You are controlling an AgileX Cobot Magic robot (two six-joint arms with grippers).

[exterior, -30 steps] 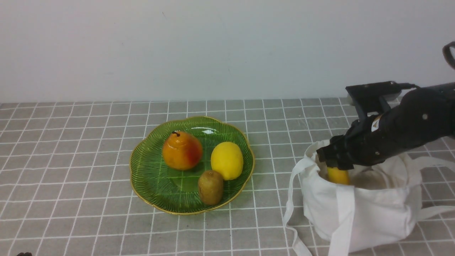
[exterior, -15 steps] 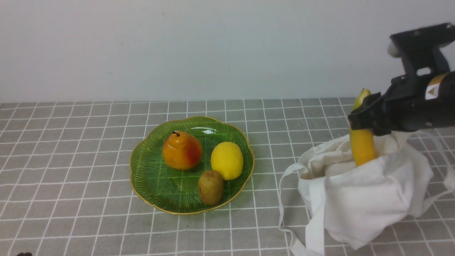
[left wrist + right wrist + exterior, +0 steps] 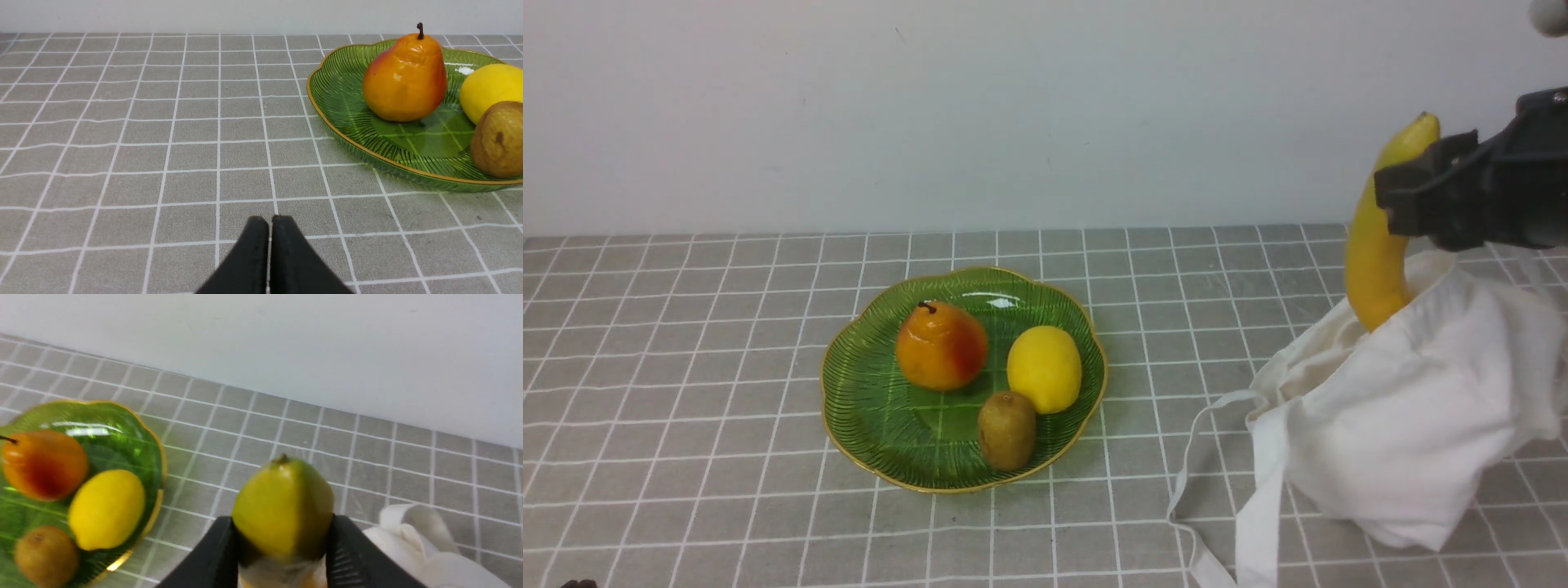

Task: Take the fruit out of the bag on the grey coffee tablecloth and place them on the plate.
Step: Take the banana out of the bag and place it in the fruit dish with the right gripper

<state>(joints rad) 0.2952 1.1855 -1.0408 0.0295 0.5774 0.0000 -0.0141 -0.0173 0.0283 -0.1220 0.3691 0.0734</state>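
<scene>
My right hand (image 3: 282, 547) is clenched on the long curved yellow banana (image 3: 1372, 261), bottom end in the soft white cloth bag (image 3: 1405, 425), 3 o'clock from the glossy green plate (image 3: 874, 408). Plated so far: orange-red pear (image 3: 941, 347), yellow lemon (image 3: 1044, 369), brown kiwi (image 3: 1006, 430). Banana not yet.

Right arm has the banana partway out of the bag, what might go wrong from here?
The banana has its lower end inside the bag, so the cloth may drag along. The right gripper holds it near its top end; it might swing or slip. The plate already carries a pear, lemon and kiwi, leaving little room.
</scene>
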